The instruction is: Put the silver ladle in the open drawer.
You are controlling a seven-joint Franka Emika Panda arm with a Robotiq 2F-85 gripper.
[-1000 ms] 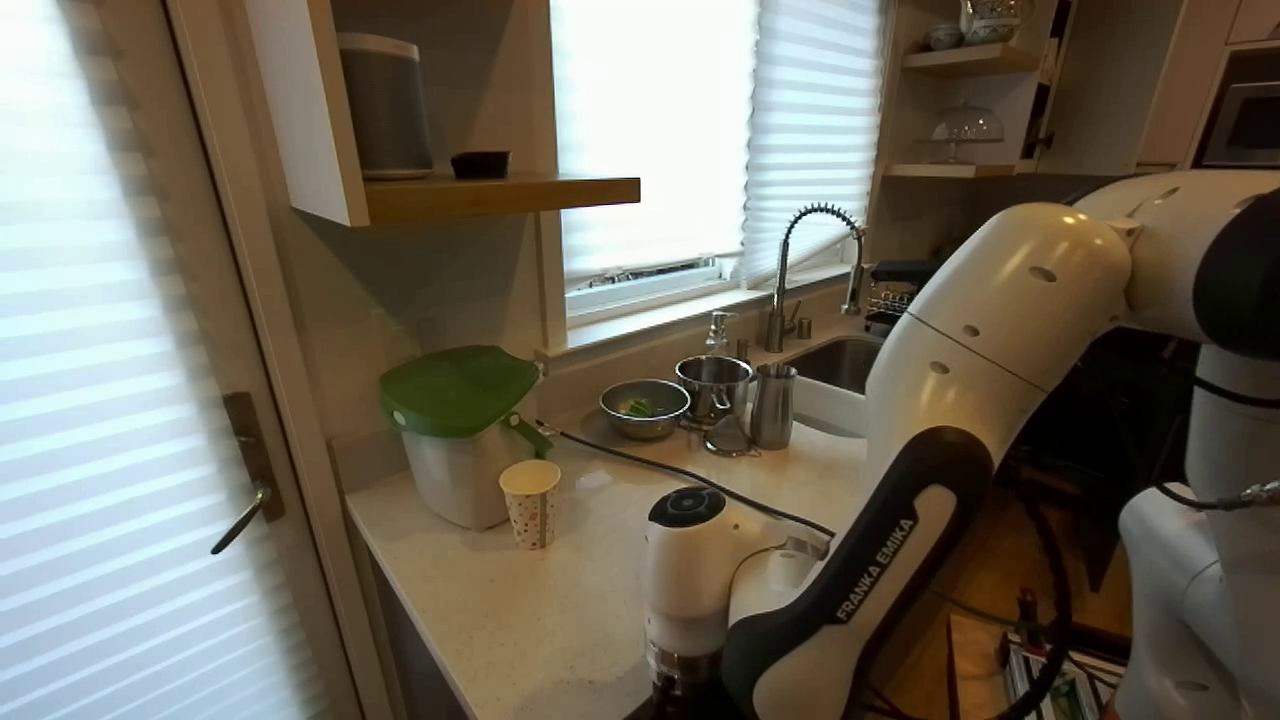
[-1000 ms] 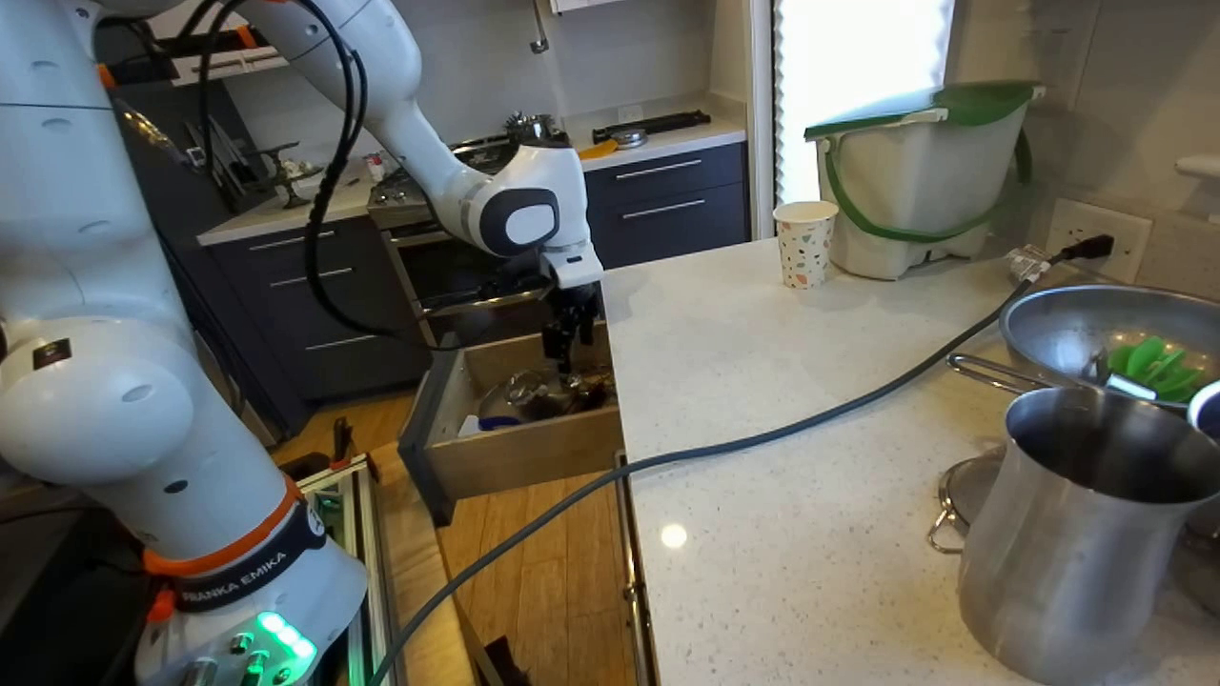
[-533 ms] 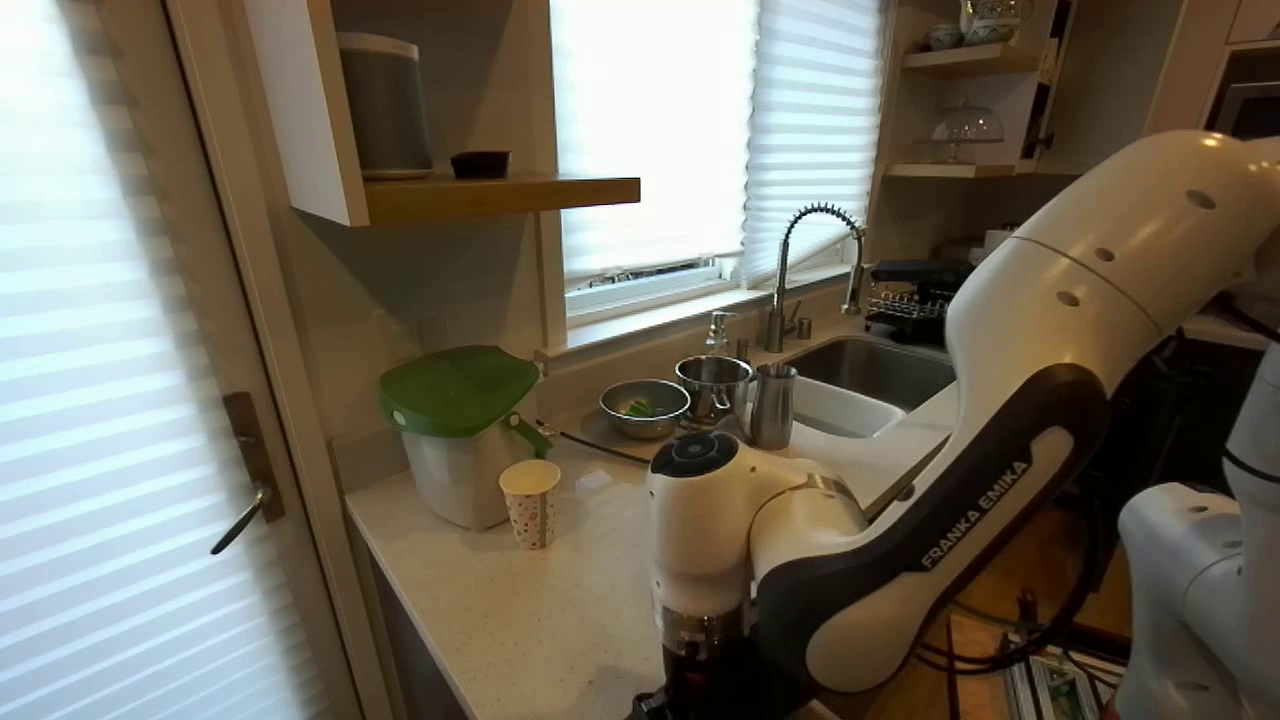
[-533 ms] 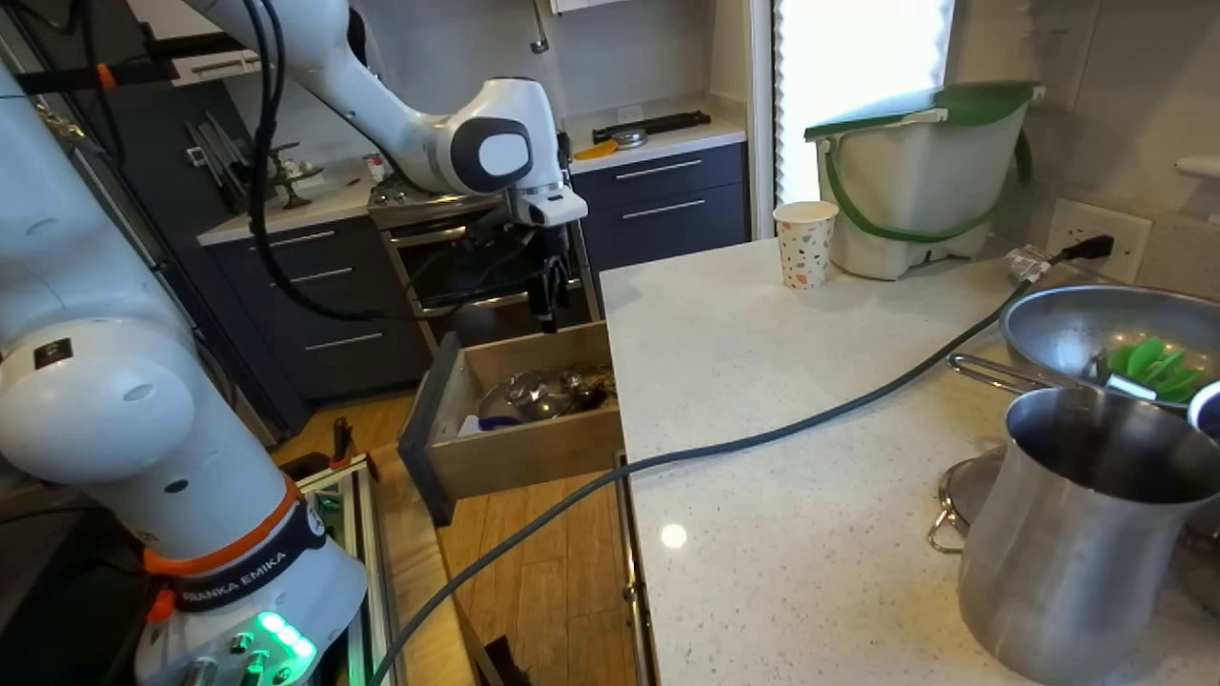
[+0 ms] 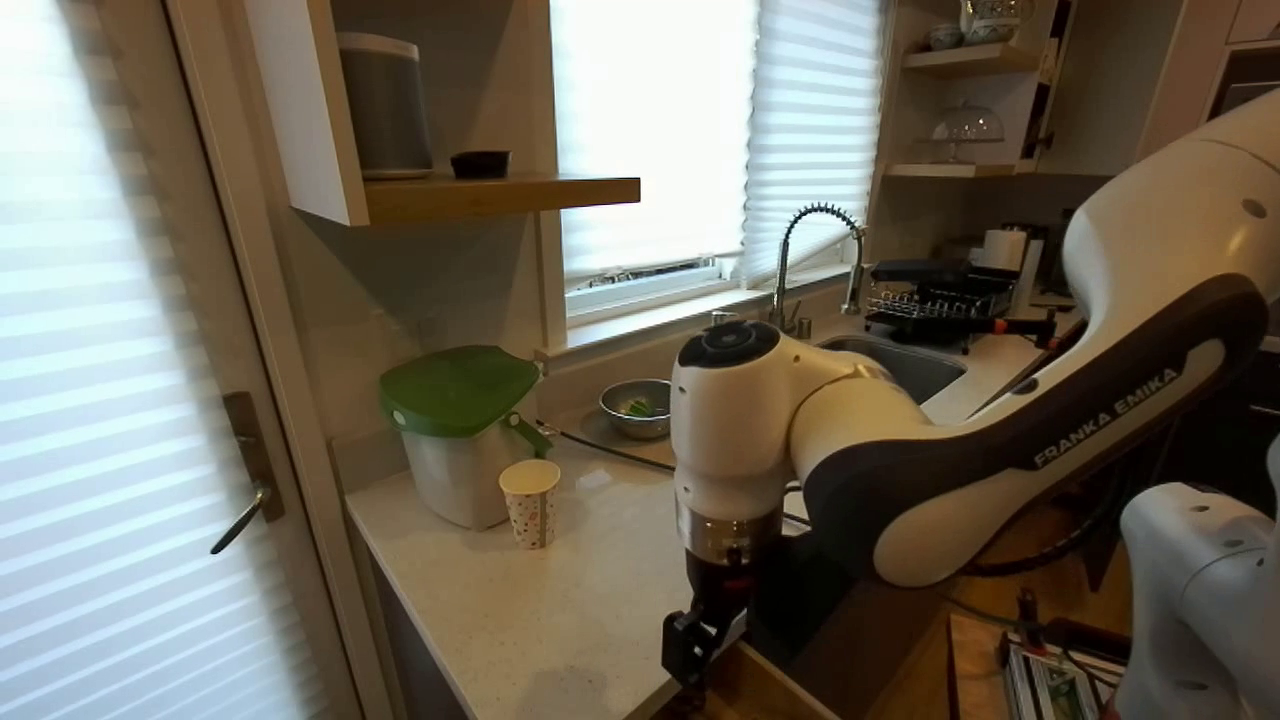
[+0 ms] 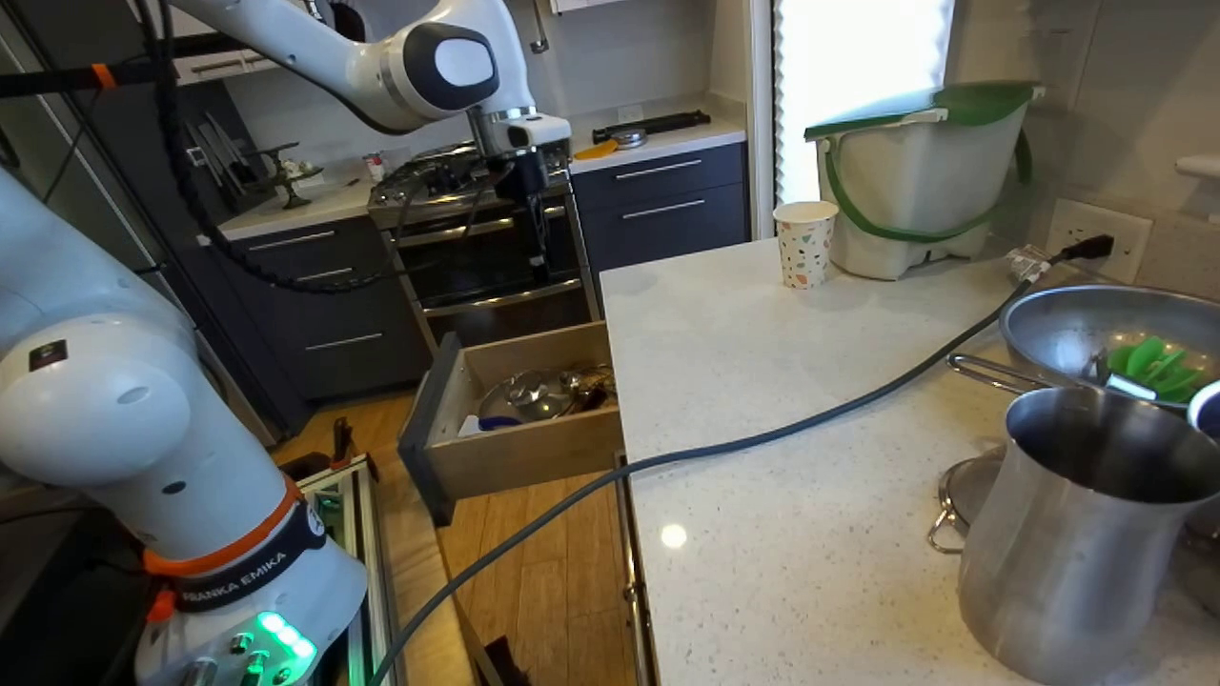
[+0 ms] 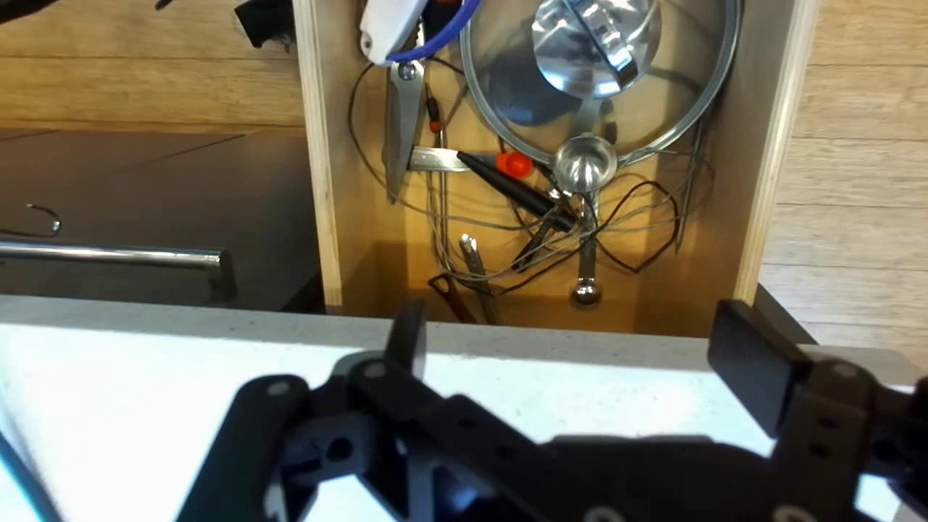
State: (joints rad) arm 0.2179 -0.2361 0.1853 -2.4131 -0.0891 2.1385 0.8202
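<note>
The open drawer [image 7: 776, 159] has pale wooden sides and an orange-brown floor. It also shows in both exterior views [image 6: 534, 467] [image 5: 775, 690], beside the counter. The silver ladle [image 7: 584, 165], a small shiny round bowl with a thin handle, appears to lie in the drawer against the rim of a round lid, among loose utensils. In an exterior view the drawer's contents are too small to single it out surely. My gripper [image 7: 576, 346] is open and empty, fingers wide apart. It hangs above the drawer and counter edge in both exterior views [image 5: 695, 650] [image 6: 538, 243].
In the drawer lie a round lid [image 7: 725, 65], scissors [image 7: 406, 116], a black tool [image 7: 511, 188] and wires. On the counter [image 6: 743, 353] stand a patterned cup [image 6: 805, 248], a green-lidded bin [image 6: 915, 181] and a steel pitcher [image 6: 1067, 572]. A grey cable [image 6: 762, 436] crosses it.
My gripper has risen from inside the drawer to well above it, with the arm drawing up and back. The drawer and the counter things have not moved.
</note>
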